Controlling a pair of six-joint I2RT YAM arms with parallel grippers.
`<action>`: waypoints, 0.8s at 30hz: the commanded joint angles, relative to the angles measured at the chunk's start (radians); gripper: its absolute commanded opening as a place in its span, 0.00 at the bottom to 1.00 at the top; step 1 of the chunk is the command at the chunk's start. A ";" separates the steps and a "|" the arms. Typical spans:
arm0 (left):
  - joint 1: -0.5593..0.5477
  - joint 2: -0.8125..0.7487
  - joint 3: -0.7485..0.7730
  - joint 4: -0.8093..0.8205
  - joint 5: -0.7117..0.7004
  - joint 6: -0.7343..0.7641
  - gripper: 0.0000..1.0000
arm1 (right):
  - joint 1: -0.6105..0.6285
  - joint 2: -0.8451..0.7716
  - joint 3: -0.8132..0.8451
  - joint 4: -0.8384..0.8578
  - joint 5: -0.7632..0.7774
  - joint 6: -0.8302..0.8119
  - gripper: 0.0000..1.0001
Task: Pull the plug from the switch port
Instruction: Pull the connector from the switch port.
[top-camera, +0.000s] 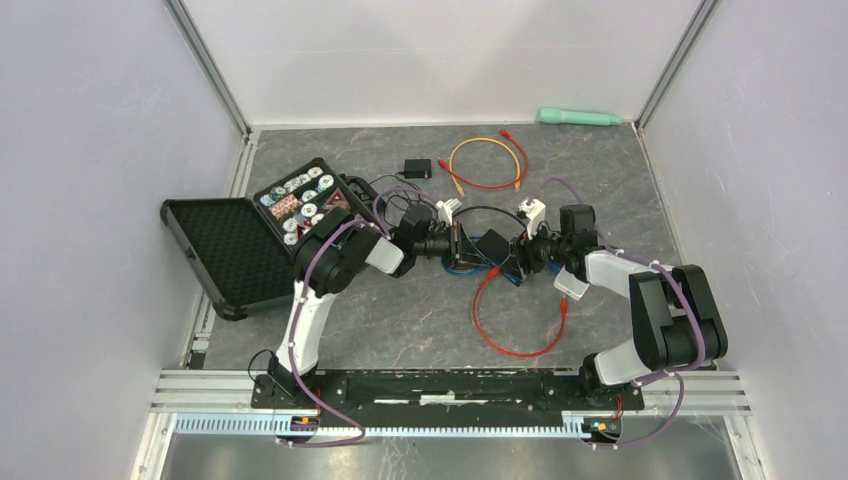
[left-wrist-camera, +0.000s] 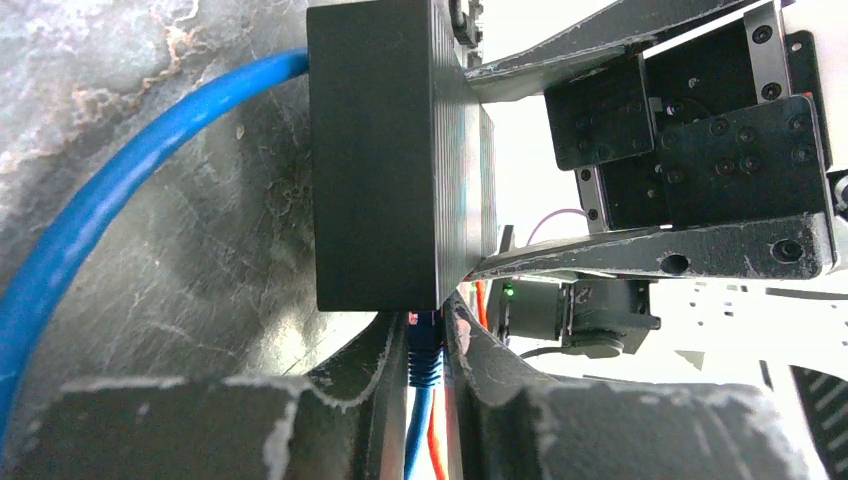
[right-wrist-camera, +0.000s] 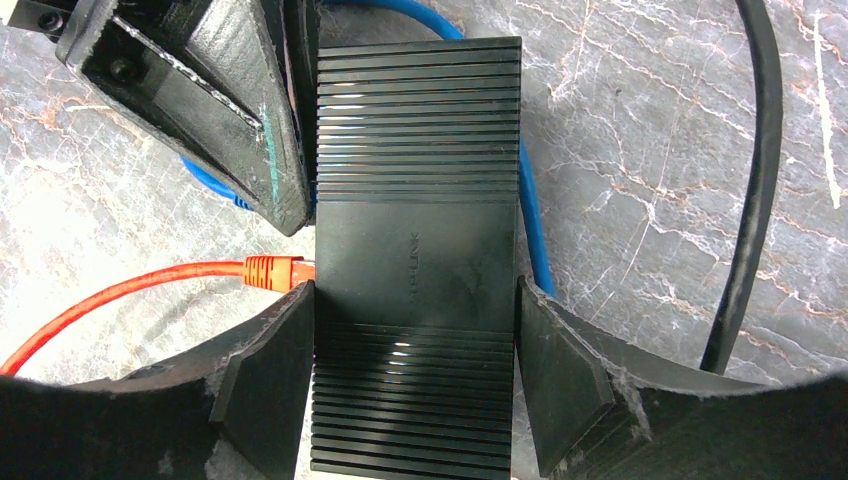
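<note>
The black ribbed switch (right-wrist-camera: 415, 240) is held tilted up over the centre of the grey table (top-camera: 492, 245). My right gripper (right-wrist-camera: 415, 370) is shut on it, one finger pressed against each long side. A blue plug (left-wrist-camera: 425, 345) enters the switch's near face (left-wrist-camera: 390, 150), and my left gripper (left-wrist-camera: 427, 340) is shut on that plug, both fingers touching its boot. In the right wrist view the left fingers (right-wrist-camera: 230, 110) lie against the switch's left edge. An orange plug (right-wrist-camera: 272, 271) sits in another port on the same side.
A blue cable (left-wrist-camera: 100, 220) curves round the switch. The red-orange cable (top-camera: 500, 330) loops toward the near edge. A black cable (right-wrist-camera: 755, 170) runs on the right. An open black case (top-camera: 250, 235) stands at the left. A yellow cable loop (top-camera: 487, 160), a small black box (top-camera: 417, 168) and a green tool (top-camera: 580, 117) lie at the back.
</note>
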 joint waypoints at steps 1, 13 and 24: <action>-0.003 0.019 -0.020 0.175 0.024 -0.124 0.02 | 0.006 -0.031 -0.004 0.066 -0.001 0.013 0.09; -0.039 0.002 -0.053 0.102 -0.008 -0.090 0.02 | 0.001 -0.066 -0.003 0.072 0.033 0.021 0.08; -0.068 -0.060 -0.084 0.013 -0.107 -0.069 0.02 | -0.002 -0.072 -0.024 0.094 0.046 0.058 0.08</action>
